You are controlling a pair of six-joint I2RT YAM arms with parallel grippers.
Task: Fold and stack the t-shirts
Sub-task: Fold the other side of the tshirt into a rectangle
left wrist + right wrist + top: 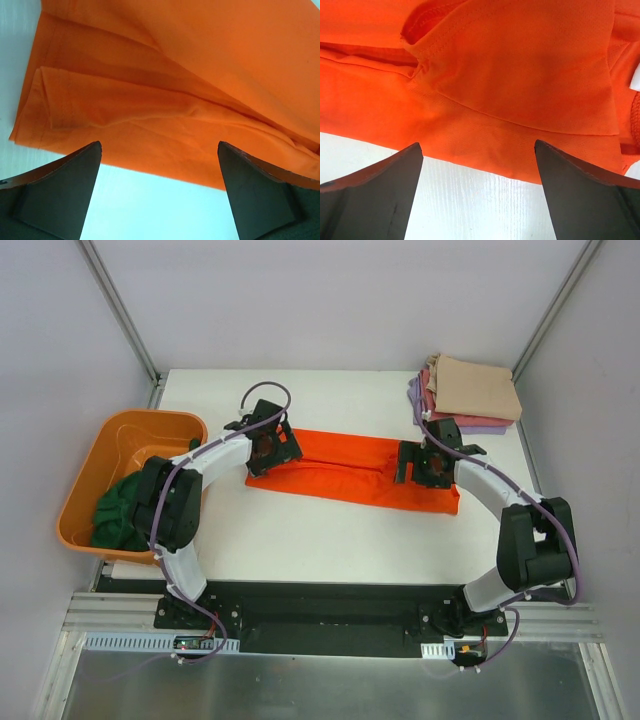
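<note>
A bright orange t-shirt (350, 470) lies folded into a long strip across the middle of the white table. My left gripper (268, 452) hovers over its left end, open and empty; the wrist view shows the shirt's hem (165, 100) just past the fingertips. My right gripper (418, 464) hovers over the right end, open and empty, with the folded sleeve (520, 75) ahead of it. A dark green shirt (118, 512) lies crumpled in the tub. Tan (475, 386), pink-red (428, 390) and lavender (414, 396) shirts sit folded in a stack at the far right.
A rigid orange plastic tub (110, 455) stands on the table's left edge. The white table (330, 540) ends near the arm bases. Grey walls and metal frame posts close in the back and sides.
</note>
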